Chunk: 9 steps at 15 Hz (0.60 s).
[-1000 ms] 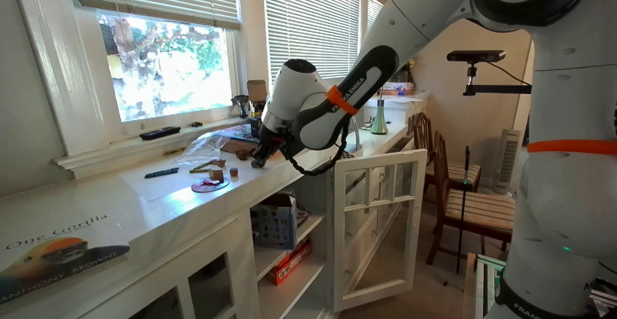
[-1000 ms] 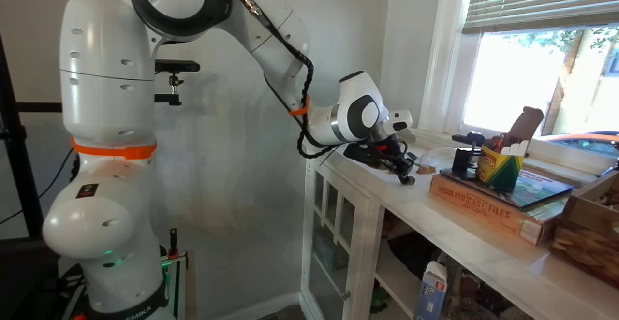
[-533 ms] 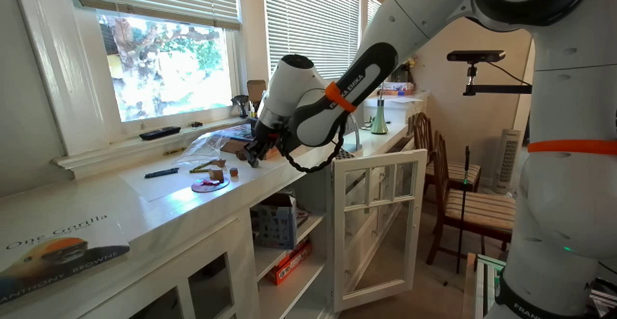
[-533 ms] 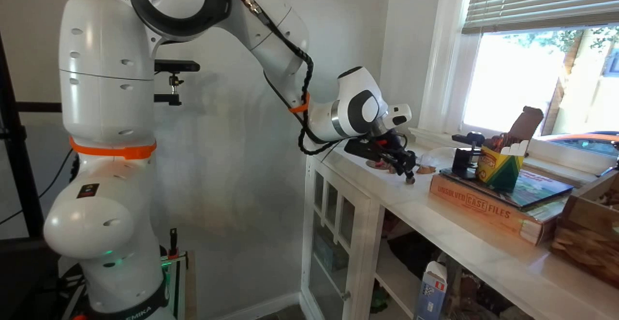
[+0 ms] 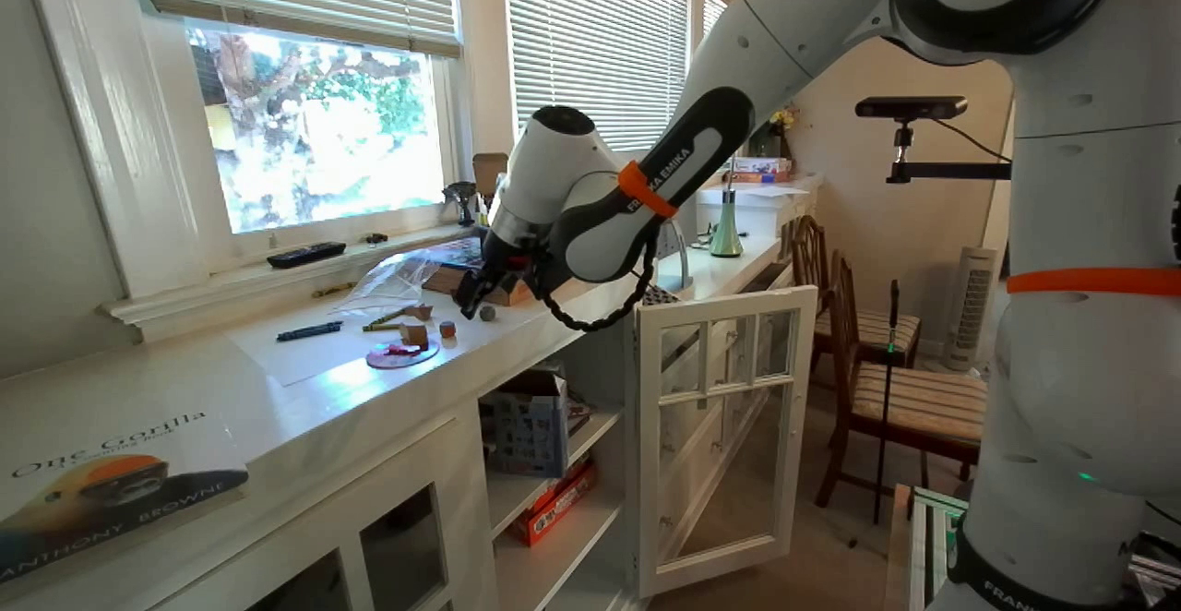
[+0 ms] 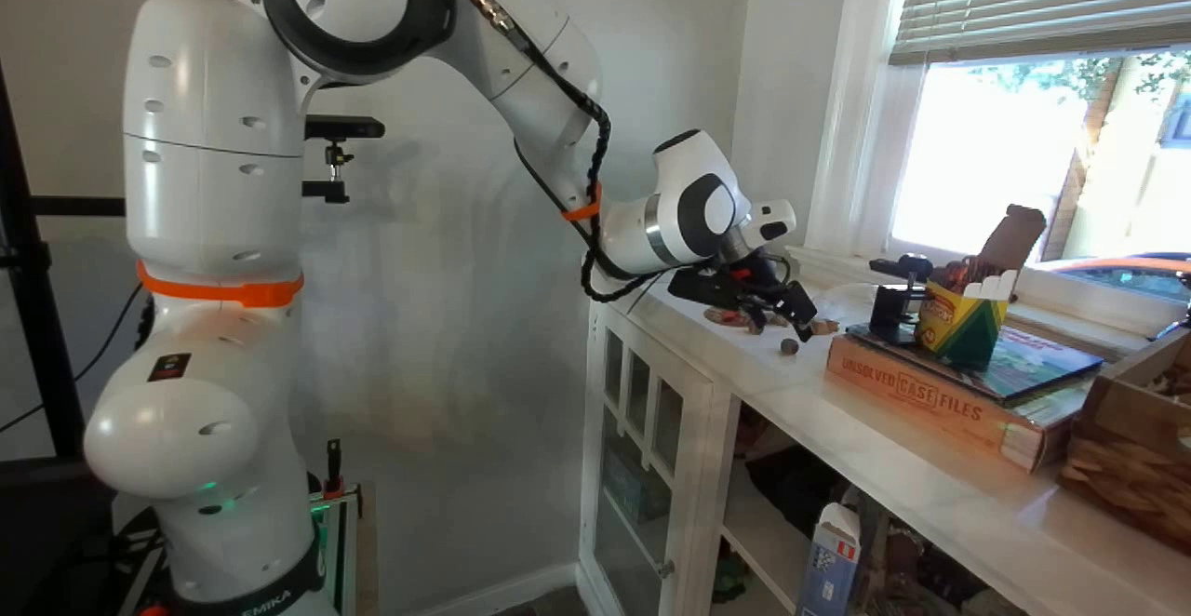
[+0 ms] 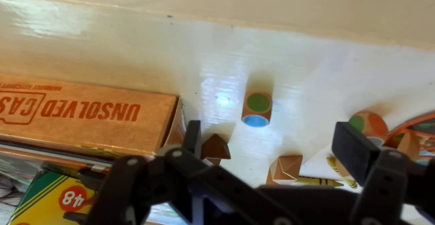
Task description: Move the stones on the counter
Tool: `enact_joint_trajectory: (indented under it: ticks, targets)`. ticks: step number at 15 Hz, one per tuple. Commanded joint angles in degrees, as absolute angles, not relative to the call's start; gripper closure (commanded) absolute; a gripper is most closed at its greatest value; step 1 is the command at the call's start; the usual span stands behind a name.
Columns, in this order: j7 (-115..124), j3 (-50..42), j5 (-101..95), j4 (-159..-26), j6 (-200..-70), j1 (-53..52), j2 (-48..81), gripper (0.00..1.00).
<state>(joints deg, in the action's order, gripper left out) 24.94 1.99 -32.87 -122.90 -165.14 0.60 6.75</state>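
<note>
In an exterior view the pincer (image 5: 468,305) hangs low over the bench (image 5: 157,389), w/ a stone (image 5: 487,313) on the bench just beside the jaws. In an exterior view that stone's nr a box (image 6: 916,391) w/ a book (image 6: 1047,362) + crayons (image 6: 963,332) on top. Wrist view: pincer's def wide, jaws well apart, stone (green + blue dots) showing btwn them, farther out. 2nd stone (image 7: 371,123) nr the disc (image 7: 426,128), partly hidden tho.

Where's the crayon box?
In an exterior view, the crayon box stands toward the right, on top of the Unsolved Case Files pile, beside a black gadget.
</note>
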Motion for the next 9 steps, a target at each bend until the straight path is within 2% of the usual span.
enact_joint_trajectory:
  ticks: [1,3,9]
  targets:
    - [27.8,1.1,-36.2,-121.0,-164.6,-0.1,8.9,0.19]
    - [28.7,0.8,-37.5,-120.7,-164.9,-0.2,9.4,0.32]
    - [29.7,0.8,-38.0,-120.7,-164.6,0.0,9.7,0.81]
